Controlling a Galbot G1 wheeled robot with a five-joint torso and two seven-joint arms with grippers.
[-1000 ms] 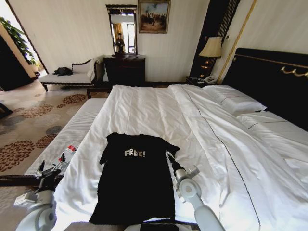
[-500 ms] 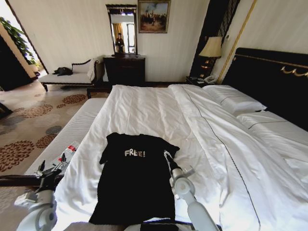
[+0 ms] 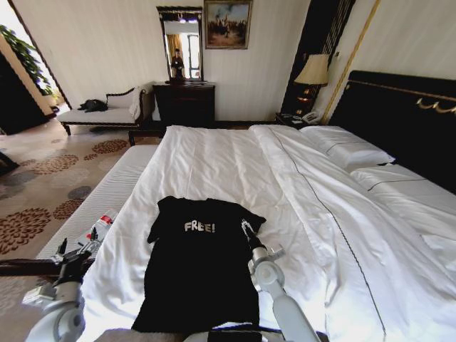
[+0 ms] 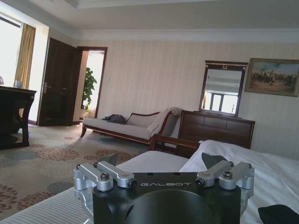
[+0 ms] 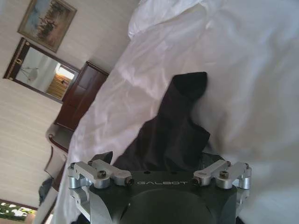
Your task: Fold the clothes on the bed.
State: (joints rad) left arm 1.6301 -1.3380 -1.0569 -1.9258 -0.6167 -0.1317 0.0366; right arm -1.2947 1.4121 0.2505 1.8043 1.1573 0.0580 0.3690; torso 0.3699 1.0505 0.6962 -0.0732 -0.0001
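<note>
Just ahead of right gripper (image 3: 246, 229): right sleeve of black T-shirt (image 3: 199, 263), collar-to-hem axis running away from robot; gripper open, empty. Left gripper (image 3: 71, 251) farther, off bed (image 3: 299, 185).

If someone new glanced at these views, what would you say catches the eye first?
The black T-shirt with white "FREE!" lettering, spread flat near the foot of the big white bed. Next, the right hand, poised at the shirt's right sleeve, fingers open. The left hand waits off the bed's left edge, above the striped bench.
</note>
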